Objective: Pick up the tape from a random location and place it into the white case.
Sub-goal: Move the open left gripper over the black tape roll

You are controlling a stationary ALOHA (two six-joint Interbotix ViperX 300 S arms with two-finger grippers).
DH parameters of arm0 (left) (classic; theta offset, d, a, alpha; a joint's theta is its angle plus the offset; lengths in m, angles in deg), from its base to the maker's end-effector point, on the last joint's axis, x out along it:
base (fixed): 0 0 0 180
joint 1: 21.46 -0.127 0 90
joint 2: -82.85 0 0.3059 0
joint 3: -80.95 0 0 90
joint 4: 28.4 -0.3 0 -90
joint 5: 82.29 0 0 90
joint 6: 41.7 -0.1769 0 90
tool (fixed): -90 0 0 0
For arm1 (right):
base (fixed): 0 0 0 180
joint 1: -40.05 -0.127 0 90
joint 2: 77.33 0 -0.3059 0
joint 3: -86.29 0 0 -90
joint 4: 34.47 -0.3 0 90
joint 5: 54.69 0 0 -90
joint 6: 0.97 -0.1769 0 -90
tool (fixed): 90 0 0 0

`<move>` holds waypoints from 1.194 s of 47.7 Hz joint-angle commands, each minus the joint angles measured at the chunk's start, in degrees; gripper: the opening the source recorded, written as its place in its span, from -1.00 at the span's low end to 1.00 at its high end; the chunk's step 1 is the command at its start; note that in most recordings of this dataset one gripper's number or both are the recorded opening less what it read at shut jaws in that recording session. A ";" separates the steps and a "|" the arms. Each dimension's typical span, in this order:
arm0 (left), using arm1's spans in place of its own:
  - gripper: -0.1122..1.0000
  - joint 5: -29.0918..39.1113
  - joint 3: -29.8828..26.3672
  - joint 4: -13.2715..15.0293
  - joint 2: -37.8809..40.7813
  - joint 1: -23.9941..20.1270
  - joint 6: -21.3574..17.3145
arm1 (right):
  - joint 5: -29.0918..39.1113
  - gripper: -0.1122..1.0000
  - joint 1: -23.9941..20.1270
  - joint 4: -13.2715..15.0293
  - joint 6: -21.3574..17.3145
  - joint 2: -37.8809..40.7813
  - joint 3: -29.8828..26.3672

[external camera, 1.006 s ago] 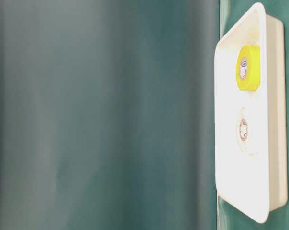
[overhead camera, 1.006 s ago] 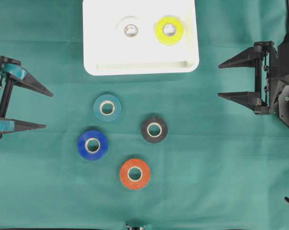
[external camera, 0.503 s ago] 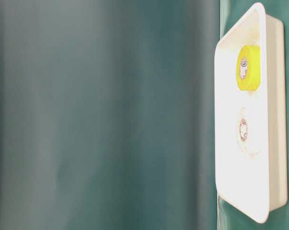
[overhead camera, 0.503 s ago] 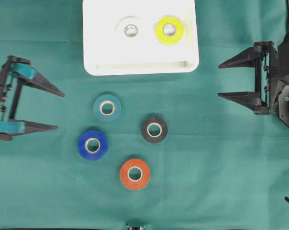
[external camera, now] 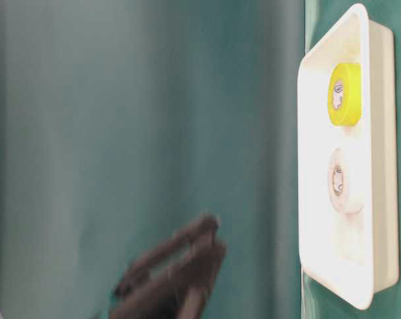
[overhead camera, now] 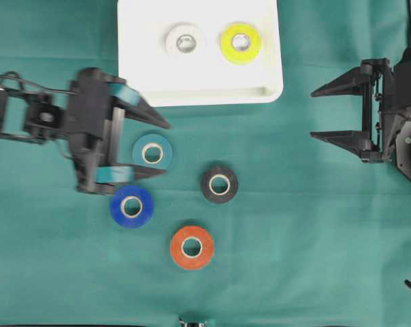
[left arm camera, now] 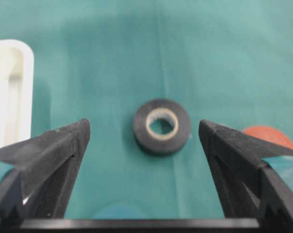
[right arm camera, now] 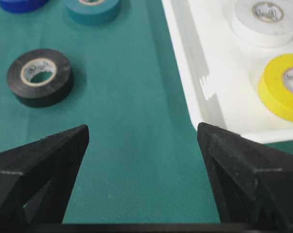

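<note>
A: The left pincer (overhead camera: 148, 146) hangs spread wide around the teal roll (overhead camera: 152, 152); the right pincer (overhead camera: 328, 113) waits open, well apart.

B: That tape lies flat on the counter (overhead camera: 307, 238) just below the white case (overhead camera: 134, 68). It looks light, stiff and smooth-sided, so gripping across its outer rim should hold it.

A green cloth (overhead camera: 314, 252) covers the whole table.
</note>
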 commanded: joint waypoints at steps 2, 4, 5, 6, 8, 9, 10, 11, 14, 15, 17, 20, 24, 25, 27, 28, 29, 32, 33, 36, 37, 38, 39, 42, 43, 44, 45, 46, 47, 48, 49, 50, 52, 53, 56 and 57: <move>0.93 1.49 -5.80 0.00 3.08 -0.09 -0.09 | 0.09 0.81 0.09 0.09 0.18 0.18 -1.32; 0.93 1.85 -7.29 0.00 4.13 -0.09 -0.09 | 0.00 0.81 0.09 0.18 0.18 0.18 -1.32; 0.93 2.02 -8.09 0.00 4.75 -0.18 -0.09 | 0.09 0.81 0.09 0.18 0.18 0.18 -1.32; 0.93 2.02 -8.79 0.00 5.36 -0.18 -0.09 | 0.09 0.81 0.00 0.18 0.18 0.18 -1.32; 0.93 2.02 -10.28 0.00 6.50 -0.18 -0.09 | 0.09 0.81 0.00 0.26 0.26 0.18 -1.32; 0.93 2.11 -10.99 0.00 7.12 -0.18 -0.09 | 0.09 0.81 0.09 0.35 0.26 0.18 -1.32; 0.93 2.11 -11.69 -0.09 7.65 -0.18 -0.09 | 0.09 0.81 0.09 0.35 0.26 0.18 -1.32; 0.93 2.11 -12.57 -0.09 8.53 -0.18 -0.09 | 0.09 0.81 0.09 0.44 0.26 0.26 -1.32; 0.93 2.37 -14.41 -0.09 10.20 -0.18 -0.18 | 0.09 0.81 0.09 0.70 0.26 0.18 -1.23; 0.93 2.55 -15.03 -0.09 10.63 -0.18 -0.35 | 0.09 0.81 0.09 0.79 0.26 0.18 -1.23; 0.93 2.99 -16.08 -0.09 11.69 -0.09 -0.62 | 0.09 0.81 0.00 0.88 0.26 0.26 -1.23; 0.93 3.69 -17.58 -0.09 12.83 -0.18 -1.23 | 0.35 0.81 0.00 0.97 0.26 0.18 -1.32; 0.93 4.57 -19.60 -0.09 14.06 -0.09 -1.67 | 0.62 0.81 0.09 0.97 0.26 0.18 -1.32; 0.93 4.75 -19.95 -0.09 14.33 -0.18 -1.67 | 0.70 0.81 0.00 1.05 0.26 0.18 -1.32; 0.93 4.92 -20.48 -0.09 14.68 -0.18 -1.76 | 0.70 0.81 0.09 0.97 0.26 0.18 -1.32; 0.93 5.01 -20.65 -0.09 14.85 -0.18 -1.76 | 0.62 0.81 0.00 1.05 0.26 0.18 -1.32; 0.93 5.10 -20.92 -0.09 14.94 -0.18 -1.76 | 0.62 0.81 0.00 0.97 0.26 0.18 -1.32; 0.93 5.36 -21.27 -0.09 15.21 -0.26 -1.76 | 0.62 0.81 0.09 1.05 0.26 0.18 -1.32; 0.93 5.36 -21.36 -0.09 15.21 -0.26 -1.76 | 0.62 0.81 0.00 0.97 0.18 0.18 -1.32; 0.93 5.62 -21.36 -0.09 15.21 -0.35 -1.76 | 0.70 0.81 0.00 1.05 0.26 0.18 -1.32; 0.93 5.71 -21.36 -0.09 15.21 -0.44 -1.67 | 0.70 0.81 0.09 1.05 0.26 0.18 -1.32; 0.93 5.80 -21.36 -0.09 15.21 -0.35 -1.67 | 0.70 0.81 0.00 0.97 0.26 0.18 -1.32; 0.93 5.80 -21.36 -0.09 15.21 -0.35 -1.67 | 0.62 0.81 0.09 0.97 0.26 0.18 -1.32; 0.93 5.98 -21.36 -0.09 15.21 -0.35 -1.67 | 0.70 0.81 0.00 0.97 0.26 0.18 -1.32; 0.93 5.98 -21.36 -0.09 15.21 -0.44 -1.67 | 0.62 0.81 0.09 0.97 0.26 0.18 -1.32; 0.93 6.06 -21.36 -0.09 15.21 -0.35 -1.67 | 0.70 0.81 0.00 0.97 0.26 0.18 -1.41; 0.93 5.98 -21.36 -0.09 15.21 -0.35 -1.67 | 0.70 0.81 0.09 0.97 0.26 0.18 -1.41; 0.93 6.06 -21.36 -0.09 15.21 -0.44 -1.67 | 0.70 0.81 0.00 1.05 0.26 0.18 -1.41; 0.93 6.06 -21.36 -0.09 15.21 -0.35 -1.67 | 0.62 0.81 0.00 0.97 0.26 0.18 -1.32; 0.93 5.98 -21.36 -0.09 15.21 -0.44 -1.67 | 0.70 0.81 0.00 1.05 0.26 0.18 -1.32; 0.93 6.06 -21.45 -0.09 15.21 -0.44 -1.67 | 0.70 0.81 0.09 1.05 0.26 0.18 -1.41; 0.93 6.06 -21.36 -0.09 15.21 -0.35 -1.67 | 0.62 0.81 0.00 0.97 0.26 0.18 -1.32; 0.93 6.06 -21.45 -0.09 15.21 -0.35 -1.67 | 0.62 0.81 0.09 1.05 0.26 0.18 -1.41; 0.93 6.06 -21.45 -0.09 15.21 -0.35 -1.67 | 0.70 0.81 0.09 1.05 0.18 0.18 -1.32; 0.93 6.24 -21.45 -0.09 15.21 -0.35 -1.49 | 0.62 0.81 0.00 0.97 0.26 0.18 -1.41; 0.93 6.42 -21.45 -0.09 15.21 -0.35 -1.41 | 0.70 0.81 0.09 0.97 0.26 0.18 -1.41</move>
